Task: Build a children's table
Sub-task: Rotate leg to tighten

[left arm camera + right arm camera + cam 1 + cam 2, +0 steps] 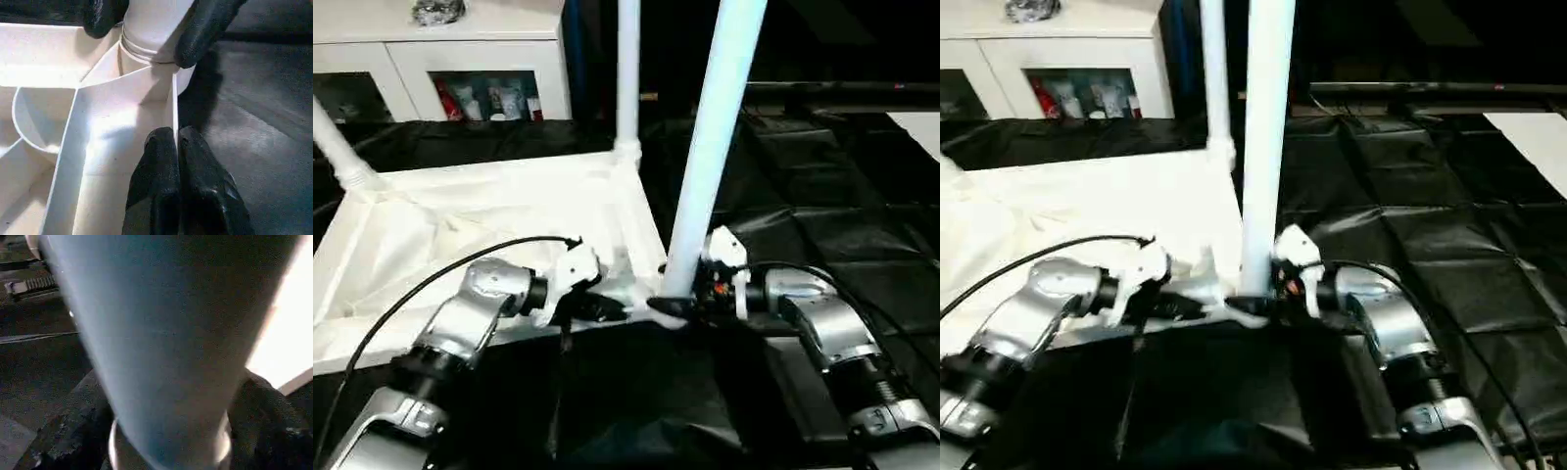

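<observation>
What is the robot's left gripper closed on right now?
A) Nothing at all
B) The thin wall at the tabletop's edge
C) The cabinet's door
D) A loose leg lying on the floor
B: in the left wrist view the left gripper has its two black fingers pressed together on the thin upright rim of the tabletop.

Lab-like room — black padded floor mats (842,225), white cabinet (460,59).
</observation>
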You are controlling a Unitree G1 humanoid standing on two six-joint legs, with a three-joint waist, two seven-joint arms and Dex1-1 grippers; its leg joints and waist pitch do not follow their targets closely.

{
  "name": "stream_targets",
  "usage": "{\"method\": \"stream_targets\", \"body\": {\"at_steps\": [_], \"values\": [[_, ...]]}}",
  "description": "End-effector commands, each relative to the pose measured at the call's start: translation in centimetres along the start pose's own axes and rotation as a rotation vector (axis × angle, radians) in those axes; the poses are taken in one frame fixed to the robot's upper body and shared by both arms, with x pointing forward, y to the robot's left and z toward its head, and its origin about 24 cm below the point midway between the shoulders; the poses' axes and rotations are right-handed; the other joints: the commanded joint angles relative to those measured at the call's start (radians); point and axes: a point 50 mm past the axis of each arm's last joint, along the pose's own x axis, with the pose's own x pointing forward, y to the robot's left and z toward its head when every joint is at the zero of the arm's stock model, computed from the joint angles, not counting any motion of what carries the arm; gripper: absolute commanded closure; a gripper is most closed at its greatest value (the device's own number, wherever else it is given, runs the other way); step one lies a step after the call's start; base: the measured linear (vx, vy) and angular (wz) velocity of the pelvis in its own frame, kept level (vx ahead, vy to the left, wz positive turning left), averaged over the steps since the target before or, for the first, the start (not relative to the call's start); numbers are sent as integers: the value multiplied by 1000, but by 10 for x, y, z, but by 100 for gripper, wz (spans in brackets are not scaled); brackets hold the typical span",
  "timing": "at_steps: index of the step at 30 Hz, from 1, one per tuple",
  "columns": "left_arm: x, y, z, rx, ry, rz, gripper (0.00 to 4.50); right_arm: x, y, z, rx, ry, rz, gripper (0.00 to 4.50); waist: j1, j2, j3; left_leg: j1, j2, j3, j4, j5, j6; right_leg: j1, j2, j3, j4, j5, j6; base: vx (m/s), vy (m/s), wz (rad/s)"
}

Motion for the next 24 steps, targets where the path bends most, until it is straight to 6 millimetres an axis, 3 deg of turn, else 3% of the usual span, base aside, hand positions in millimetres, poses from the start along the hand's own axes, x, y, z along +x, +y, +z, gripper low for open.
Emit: {"method": "stream_targets", "body": {"at_steps": [1, 5, 12, 16, 18, 20, 21, 22, 24], "values": [[1, -3, 11, 50, -27, -48, 450, -1, 2, 4, -20, 2, 25, 144, -3, -4, -69, 28, 80, -39, -80, -236, 18, 35, -94, 54, -79, -293, -220, 0, 0, 0], [-1, -5, 9, 43, -21, -52, 450, 0, 5, 3, -13, 2, 50, 187, 0, -3, -70, 28, 80, -39, -80, -225, 19, 35, -95, 54, -77, -279, -219, 0, 0, 0], [4, -2, 12, 33, -41, -10, 450, 7, 9, 0, 26, -21, 44, 196, -1, -5, -70, 27, 79, -38, -79, -224, 17, 35, -96, 55, -79, -289, -216, 0, 0, 0], [12, 10, 20, 1, -81, 111, 450, 18, 3, -2, 68, -64, -96, 196, -6, -6, -68, 28, 76, -41, -81, -239, 1, 34, -96, 54, -84, -328, -205, 0, 0, 0], [23, 19, 30, -18, -108, 187, 450, 31, -4, -5, 121, -84, -250, 196, -10, -5, -68, 33, 73, -41, -79, -250, -13, 28, -99, 55, -91, -360, -196, 0, 0, 0], [31, 23, 36, -32, -119, 231, 450, 41, -8, -8, 180, -96, -352, 196, -17, -8, -70, 27, 71, -46, -81, -242, -19, 36, -100, 53, -88, -359, -192, 0, 0, 0], [33, 24, 38, -36, -118, 244, 450, 43, -9, -9, 198, -96, -378, 196, -21, -7, -68, 26, 71, -45, -82, -244, -17, 35, -99, 53, -89, -359, -191, 0, 0, 0], [34, 25, 38, -36, -117, 248, 450, 44, -9, -9, 203, -96, -385, 196, -22, 1, -68, 29, 72, -46, -82, -251, -19, 33, -99, 53, -90, -357, -191, 0, 0, 0], [45, 33, 46, -62, -121, 344, 450, 58, -12, -9, 259, -96, -501, 196, -33, -2, -70, 30, 70, -45, -81, -259, -20, 33, -97, 53, -91, -338, -197, 0, 0, 0]]}}
